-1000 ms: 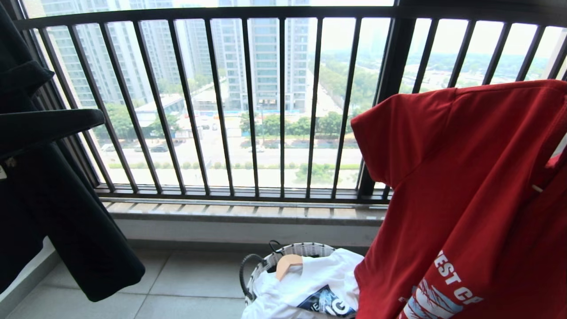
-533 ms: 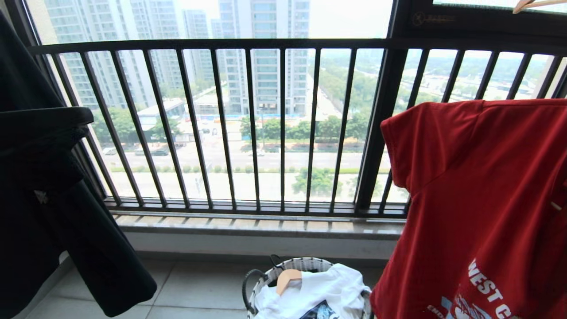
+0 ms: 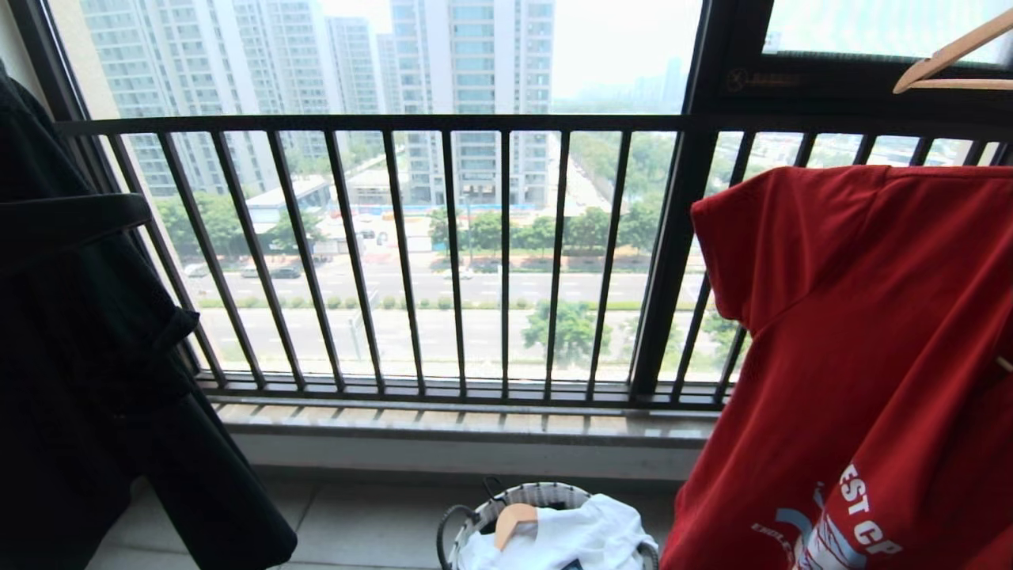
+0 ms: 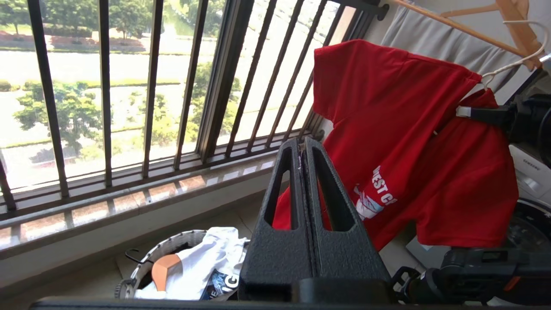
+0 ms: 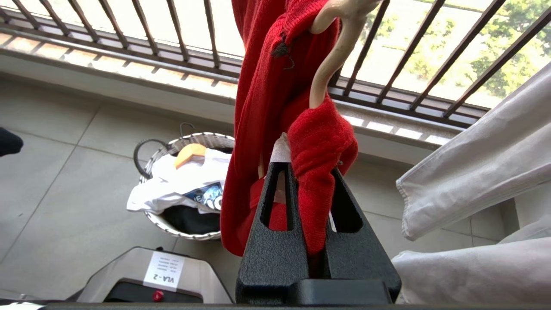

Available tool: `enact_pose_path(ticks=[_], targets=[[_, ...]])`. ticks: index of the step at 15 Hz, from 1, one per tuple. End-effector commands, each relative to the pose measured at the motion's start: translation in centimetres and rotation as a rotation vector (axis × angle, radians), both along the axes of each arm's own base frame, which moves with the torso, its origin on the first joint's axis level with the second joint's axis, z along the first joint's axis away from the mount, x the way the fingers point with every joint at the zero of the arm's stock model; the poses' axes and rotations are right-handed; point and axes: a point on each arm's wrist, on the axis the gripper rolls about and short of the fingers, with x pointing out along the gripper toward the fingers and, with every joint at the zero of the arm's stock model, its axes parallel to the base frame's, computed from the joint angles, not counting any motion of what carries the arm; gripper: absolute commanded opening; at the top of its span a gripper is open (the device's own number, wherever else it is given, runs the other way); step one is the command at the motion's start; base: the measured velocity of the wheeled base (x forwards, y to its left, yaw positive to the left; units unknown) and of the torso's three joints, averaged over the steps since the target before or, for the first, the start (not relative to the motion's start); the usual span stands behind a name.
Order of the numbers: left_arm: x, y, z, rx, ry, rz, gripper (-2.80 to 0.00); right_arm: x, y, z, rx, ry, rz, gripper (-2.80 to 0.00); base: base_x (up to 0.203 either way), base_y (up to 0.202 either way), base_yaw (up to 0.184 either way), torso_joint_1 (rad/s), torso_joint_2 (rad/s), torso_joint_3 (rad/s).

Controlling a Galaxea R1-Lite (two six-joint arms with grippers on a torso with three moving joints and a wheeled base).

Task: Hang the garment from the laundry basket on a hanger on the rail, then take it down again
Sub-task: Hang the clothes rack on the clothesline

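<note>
Rising view, laundry basket [image 3: 546, 497] lower, garment [image 3: 855, 332] in right claw [image 5: 306, 172]

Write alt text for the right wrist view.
The right tool is shut on the collar of the red T-shirt, which hangs on a thin white hanger. Below on the tiled floor stands the laundry basket, holding a white printed shirt and a wooden hanger. A dark window railing runs behind.

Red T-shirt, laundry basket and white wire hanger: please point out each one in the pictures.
Red T-shirt [image 3: 855, 317], head view, on the chest cloth.
Laundry basket [image 5: 202, 138], right wrist view, on the far rim.
White wire hanger [image 5: 331, 60], right wrist view, on the curved wire above the collar.
</note>
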Motion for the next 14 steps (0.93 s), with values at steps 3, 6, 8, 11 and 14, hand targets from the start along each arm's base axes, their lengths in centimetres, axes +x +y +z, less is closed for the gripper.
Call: enact_pose_path(ticks=[3,6,8,11,14], targets=[[0.36,-0.08,0.07,0.006,0.002,-0.001,-2.8,-1.63,-0.13,-0.22,0.023,-0.021,-0.01,-2.8,0.0,0.0,0.0,0.204,-0.51,-0.305],[0.04,-0.01,0.18,0.005,-0.01,0.0,-2.8,-1.6,-0.13,-0.3,0.02,-0.018,-0.01,-2.8,0.0,0.0,0.0,0.225,-0.52,-0.302],[-0.23,0.04,0.25,0.003,-0.018,0.0,-2.8,-1.54,-0.13,-0.29,0.018,-0.019,-0.012,-2.8,0.0,0.0,0.0,0.238,-0.54,-0.308],[-0.27,0.05,0.23,0.004,-0.019,0.0,-2.8,-1.53,-0.13,-0.34,0.012,-0.016,-0.009,-2.8,0.0,0.0,0.0,0.249,-0.57,-0.317],[-0.39,0.08,0.18,0.005,-0.022,-0.002,-2.8,-1.51,-0.13,-0.41,0.012,-0.014,-0.009,-2.8,0.0,0.0,0.0,0.274,-0.59,-0.331]])
